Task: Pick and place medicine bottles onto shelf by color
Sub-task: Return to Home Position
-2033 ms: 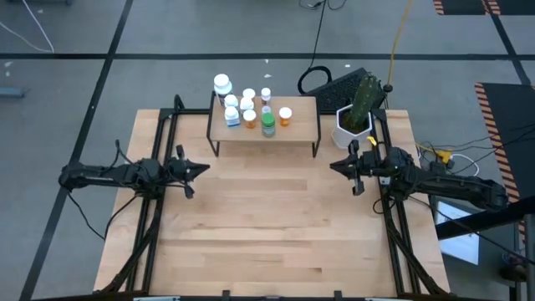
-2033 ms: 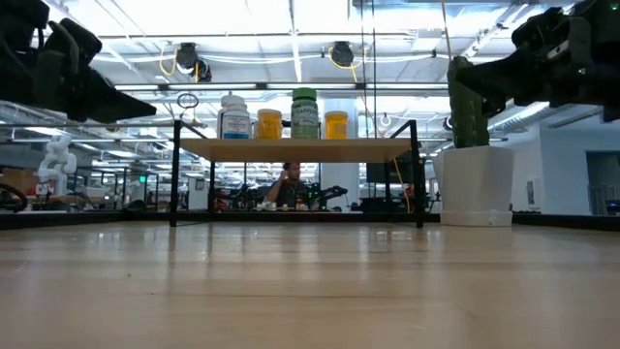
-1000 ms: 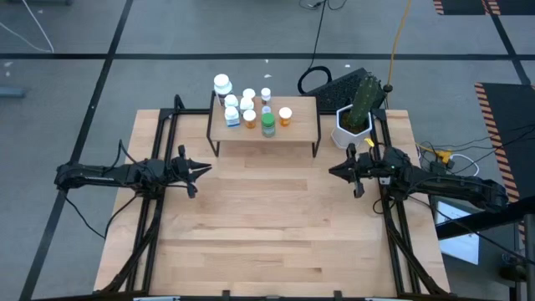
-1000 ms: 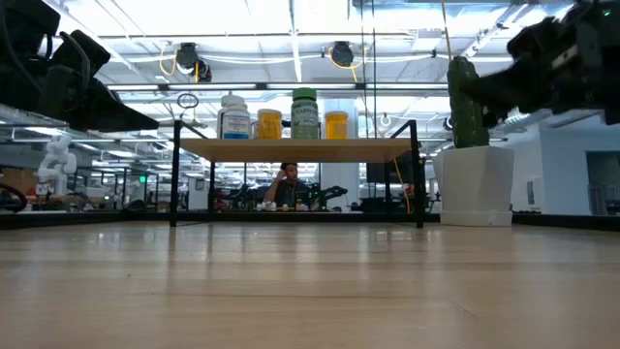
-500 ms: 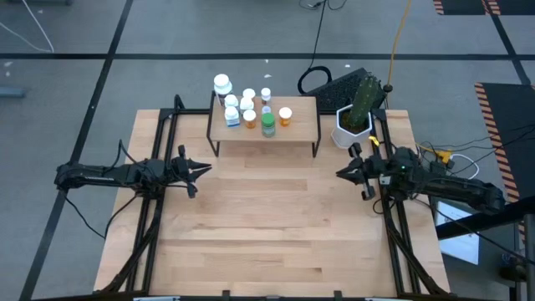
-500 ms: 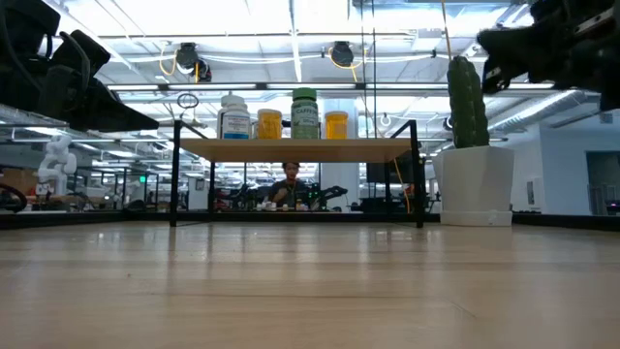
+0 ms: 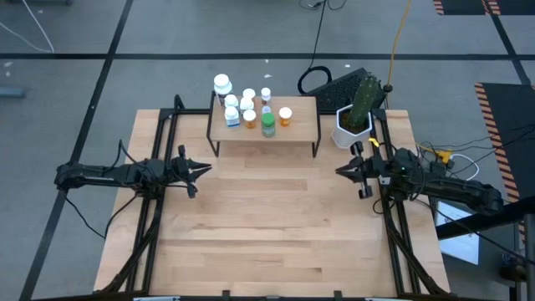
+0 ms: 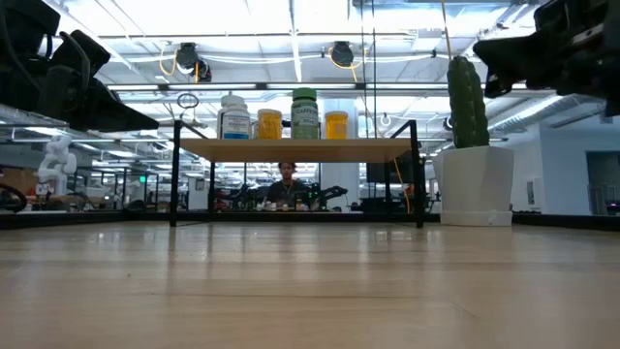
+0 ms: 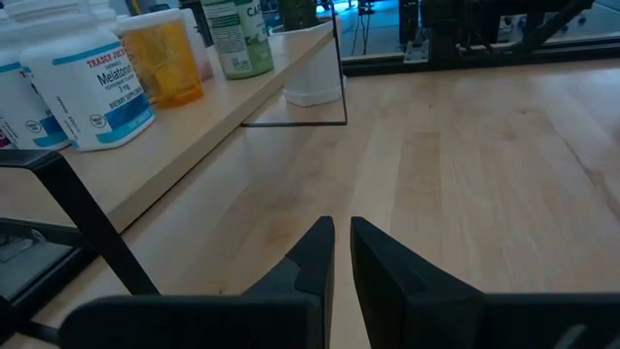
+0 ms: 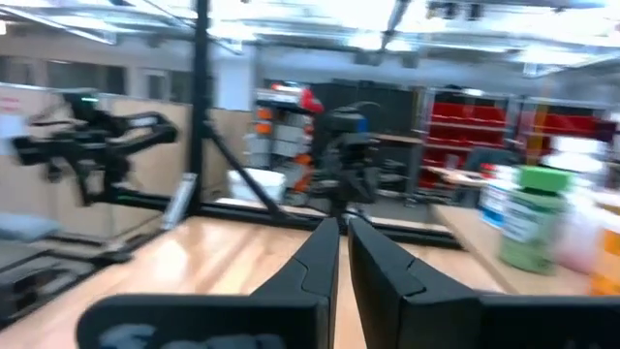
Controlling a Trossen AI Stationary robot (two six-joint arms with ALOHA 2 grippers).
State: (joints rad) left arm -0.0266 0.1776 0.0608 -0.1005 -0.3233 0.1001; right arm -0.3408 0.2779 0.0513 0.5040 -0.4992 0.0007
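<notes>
Now, the small cylindrical plastic bottles (image 7: 247, 107), white, orange and one green, stand clustered on the smooth pale-wood shelf (image 7: 303, 131) with thin black legs. The left gripper (image 7: 206, 170) hangs over the table's left side and the right gripper (image 7: 338, 172) near the white pot (image 7: 344, 134); both have their fingers nearly together, empty. Since a second ago the right arm has drawn slightly back; the bottles are unmoved.

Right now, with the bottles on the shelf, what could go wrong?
The right tool hangs close to the cactus pot; a swing that way might knock it. The bottles crowd the shelf's left end, and the big white one stands at its far corner, so a bump could tip it off.
</notes>
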